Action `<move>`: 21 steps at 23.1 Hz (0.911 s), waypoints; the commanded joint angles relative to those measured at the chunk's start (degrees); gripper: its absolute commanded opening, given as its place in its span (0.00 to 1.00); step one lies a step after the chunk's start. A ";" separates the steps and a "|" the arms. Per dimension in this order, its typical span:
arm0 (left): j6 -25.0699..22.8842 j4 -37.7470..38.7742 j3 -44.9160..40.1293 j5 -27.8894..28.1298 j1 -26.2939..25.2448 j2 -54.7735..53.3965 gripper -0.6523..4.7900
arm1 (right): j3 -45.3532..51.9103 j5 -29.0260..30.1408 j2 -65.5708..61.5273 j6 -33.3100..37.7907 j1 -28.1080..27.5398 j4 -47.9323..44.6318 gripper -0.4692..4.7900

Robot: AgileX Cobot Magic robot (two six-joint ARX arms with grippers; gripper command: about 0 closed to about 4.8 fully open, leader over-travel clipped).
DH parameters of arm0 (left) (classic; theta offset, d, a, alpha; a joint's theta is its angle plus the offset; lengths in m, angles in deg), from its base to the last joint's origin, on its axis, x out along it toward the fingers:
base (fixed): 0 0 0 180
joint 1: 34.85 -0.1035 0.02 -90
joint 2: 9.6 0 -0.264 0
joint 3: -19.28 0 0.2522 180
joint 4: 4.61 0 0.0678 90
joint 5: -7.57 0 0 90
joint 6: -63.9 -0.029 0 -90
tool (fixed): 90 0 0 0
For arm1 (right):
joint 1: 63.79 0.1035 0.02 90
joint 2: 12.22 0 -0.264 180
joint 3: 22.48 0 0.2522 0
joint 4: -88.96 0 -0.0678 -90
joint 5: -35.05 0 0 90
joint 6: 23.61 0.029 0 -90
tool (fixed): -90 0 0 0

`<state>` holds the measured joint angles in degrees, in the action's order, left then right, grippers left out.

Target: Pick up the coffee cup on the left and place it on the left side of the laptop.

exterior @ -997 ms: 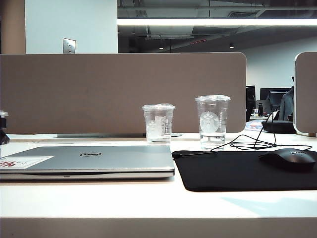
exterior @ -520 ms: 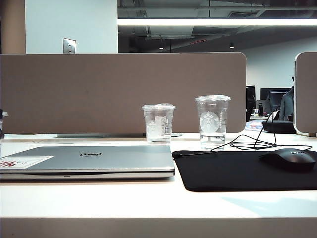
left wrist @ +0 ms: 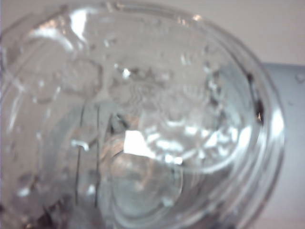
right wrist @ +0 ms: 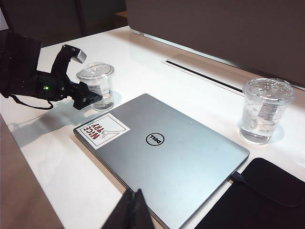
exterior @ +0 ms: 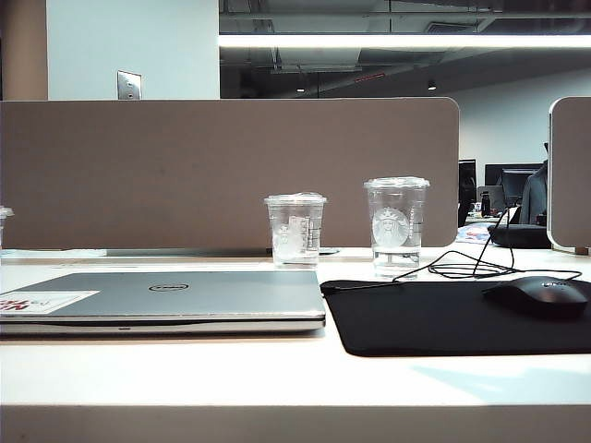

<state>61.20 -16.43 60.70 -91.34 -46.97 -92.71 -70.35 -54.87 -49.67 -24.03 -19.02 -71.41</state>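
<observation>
My left pincer [right wrist: 85, 77] hangs at the far left end of the white table [exterior: 185, 369], its black fingers [right wrist: 71, 52] spread wide on either side of the coffee cup [right wrist: 97, 86]. The cup stands upright on the table just beside the laptop [right wrist: 181, 157], off the corner that carries a white sticker [right wrist: 101, 130] reading "NICE TRY" in red. I cannot tell whether the nearer finger touches the cup's wall. From my left wrist the cup's domed clear lid [left wrist: 138, 119], beaded with drops, fills nearly the whole view. In the exterior view only a sliver of the cup [exterior: 3, 214] shows at the left edge. The closed silver-grey lid bears the round Dell logo [right wrist: 152, 139]. Behind the laptop's other end stands a flat-lidded clear cup [exterior: 295, 229] with a white label too small to read, and to its right a taller cup [exterior: 396, 226] with the round Starbucks emblem. A black mouse [exterior: 540, 295] lies on a black mouse mat [exterior: 434, 318]. My right pincer [right wrist: 135, 193] hovers above the laptop's near edge, its fingers pressed together on nothing.
</observation>
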 commanded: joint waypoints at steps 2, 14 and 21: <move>-0.55 7.89 0.11 1.20 0.04 3.48 0.75 | -0.42 0.13 0.09 -0.04 0.02 -1.38 0.08; -0.28 26.21 0.11 -1.95 0.04 26.36 0.11 | -0.42 0.02 0.15 -0.04 0.00 -1.40 0.09; 3.82 34.18 0.07 -1.60 0.85 45.77 0.11 | -0.39 0.04 0.15 -0.04 0.00 -1.38 0.09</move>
<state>64.85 17.40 60.68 -93.55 -46.62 -48.84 -70.35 -54.87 -49.65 -24.03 -19.02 -71.39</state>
